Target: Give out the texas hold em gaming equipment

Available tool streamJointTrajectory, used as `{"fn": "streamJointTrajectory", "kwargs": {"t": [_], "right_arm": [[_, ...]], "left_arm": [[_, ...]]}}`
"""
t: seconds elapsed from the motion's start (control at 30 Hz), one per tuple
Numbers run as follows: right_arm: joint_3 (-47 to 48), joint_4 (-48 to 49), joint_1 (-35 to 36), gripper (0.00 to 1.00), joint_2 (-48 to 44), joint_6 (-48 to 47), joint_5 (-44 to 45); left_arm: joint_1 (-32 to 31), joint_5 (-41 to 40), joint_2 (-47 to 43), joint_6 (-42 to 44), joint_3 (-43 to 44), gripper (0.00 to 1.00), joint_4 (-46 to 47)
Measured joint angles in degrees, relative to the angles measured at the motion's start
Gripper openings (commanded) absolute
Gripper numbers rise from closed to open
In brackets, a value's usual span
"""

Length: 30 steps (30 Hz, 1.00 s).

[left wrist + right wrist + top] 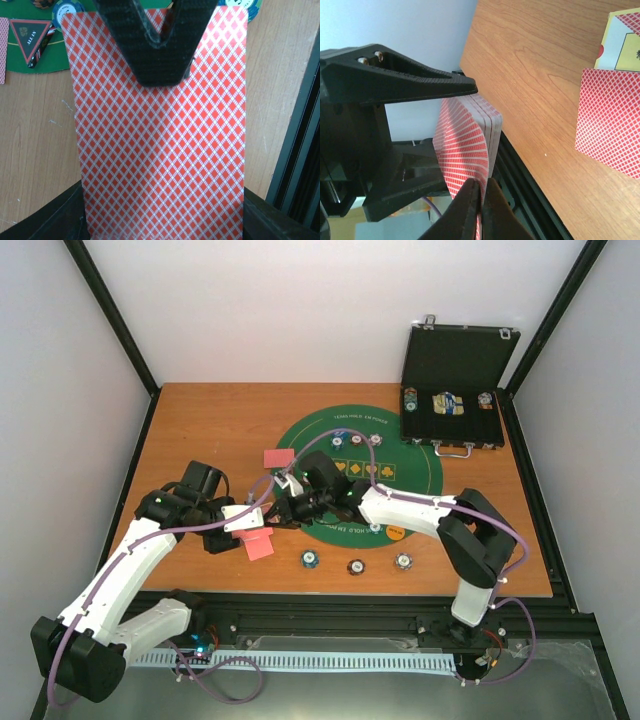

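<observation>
Jaws nearly shut on the right arm only: left jaws clamp the deck of cards (492, 125) over the near-left table (200, 420); right jaws pinch the top card (160, 150). Step in hand: dealing. Next, probably: peel that one card off without dragging others.

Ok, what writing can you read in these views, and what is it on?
"ALL IN": on the dark red-edged triangle, left wrist view.
"TEXAS HOLD 'EM POKER": white arc on the round green felt mat, top view, barely legible.
Labels on the round poker chips: too small to read.
Red-backed playing cards: diamond pattern only, no text.
</observation>
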Motion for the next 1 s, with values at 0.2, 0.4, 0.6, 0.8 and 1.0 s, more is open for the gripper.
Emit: {"fn": "streamJointTrajectory", "kwargs": {"t": [0.2, 0.4, 0.6, 0.8, 1.0], "right_arm": [[-0.09, -1.77, -0.2, 0.03, -1.46, -0.31, 0.59], [-0.5, -3.65, -1.6, 0.03, -2.62, -0.94, 0.28], [-1.62, -9.05, -8.13, 0.03, -4.92, -4.2, -0.09], [-1.4, -13.73, -17.42, 0.03, -6.32, -8.72, -1.42], [7.58, -19.96, -26.71, 0.03, -1.22, -14.25, -3.28]], "left_arm": [[0.0, -0.02, 0.0, 0.02, -0.02, 0.32, 0.13], [0.0, -0.04, 0.0, 0.13, -0.24, 0.32, 1.03], [0.0, -1.09, 0.0, 0.35, -0.33, 0.32, 1.29], [0.0, -1.07, 0.0, 0.35, -0.33, 0.32, 1.31], [0.0, -1.03, 0.02, 0.33, -0.33, 0.31, 1.29]]}}
